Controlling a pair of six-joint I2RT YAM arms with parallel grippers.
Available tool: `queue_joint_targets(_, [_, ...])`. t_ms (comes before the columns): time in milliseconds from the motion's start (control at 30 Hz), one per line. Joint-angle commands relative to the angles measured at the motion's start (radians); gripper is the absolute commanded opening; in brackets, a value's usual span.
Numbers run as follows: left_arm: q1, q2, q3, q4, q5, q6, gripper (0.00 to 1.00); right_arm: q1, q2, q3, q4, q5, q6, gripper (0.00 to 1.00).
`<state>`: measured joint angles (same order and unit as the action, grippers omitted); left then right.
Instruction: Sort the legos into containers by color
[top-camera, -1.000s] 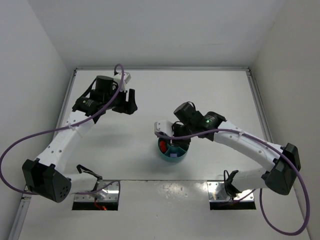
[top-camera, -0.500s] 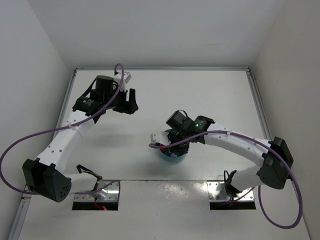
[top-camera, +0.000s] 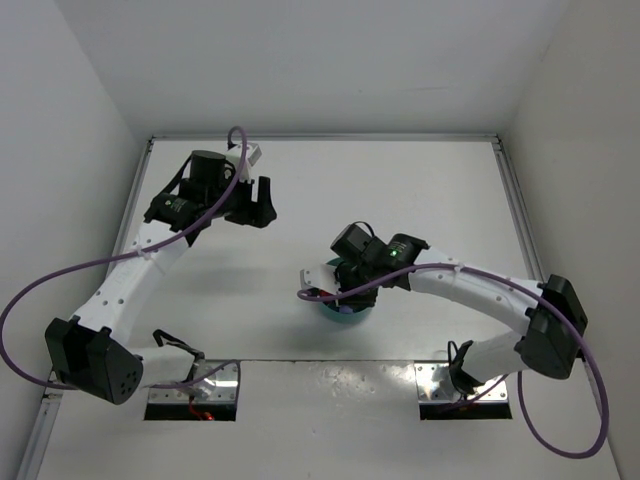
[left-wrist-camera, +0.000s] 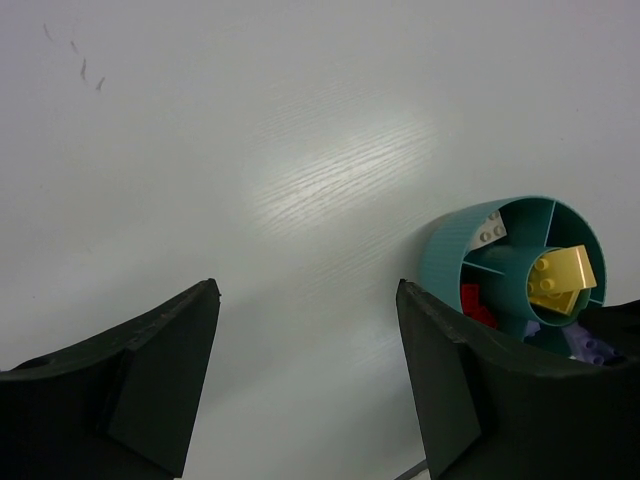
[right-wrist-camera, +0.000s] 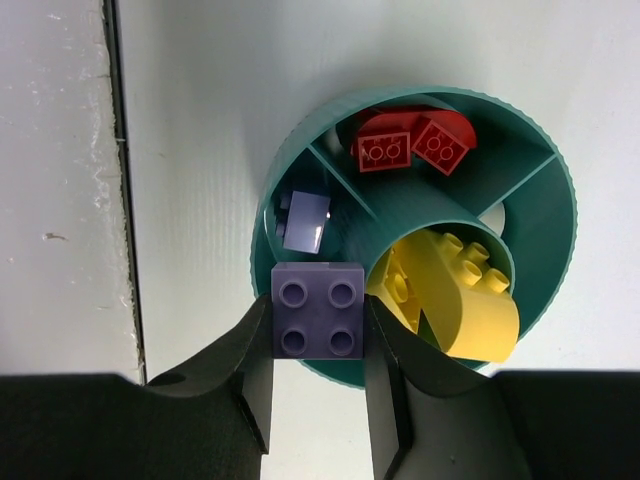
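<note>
Ribbed plastic dish (right-wrist-camera: 395, 205), glossy legos (right-wrist-camera: 318, 312)

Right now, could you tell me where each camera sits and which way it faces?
Top external: above and behind the arms, looking down on the table; both arms show.
Left wrist: on the left arm, facing across the table toward the teal dish; the open left end effector shows.
Right wrist: on the right arm, straight down into the dish; the right end effector grips a purple lego.
Shared: all show the dish.
</note>
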<state>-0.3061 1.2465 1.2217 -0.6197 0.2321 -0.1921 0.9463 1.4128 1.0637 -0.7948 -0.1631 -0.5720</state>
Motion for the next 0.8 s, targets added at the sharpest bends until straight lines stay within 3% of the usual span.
queue_joint_targets(0, [0.013,-0.002,0.002,0.026,0.013,-0.009,0.77,0.008,-0.046,0.016,-0.015,-0.015,0.004,0.32])
queue_joint_targets(133, [0.013,-0.002,0.002,0.026,0.004,-0.018,0.78,0.008,-0.075,0.059,-0.035,-0.049,0.004,0.39])
queue_joint_targets(267, [0.013,-0.013,0.002,0.017,-0.016,-0.009,0.8,0.008,-0.084,0.096,-0.058,-0.098,0.004,0.53])
queue_joint_targets(533, [0.013,-0.013,0.002,0.017,-0.028,0.0,0.8,-0.012,-0.084,0.134,-0.047,-0.078,0.004,0.52])
queue_joint_targets(667, [0.041,-0.022,0.015,0.017,-0.04,0.01,0.81,-0.076,-0.084,0.232,-0.002,-0.044,0.116,0.47])
queue_joint_targets(767, [0.071,-0.022,0.015,0.017,-0.05,-0.003,0.9,-0.179,-0.084,0.265,0.052,0.002,0.254,0.47])
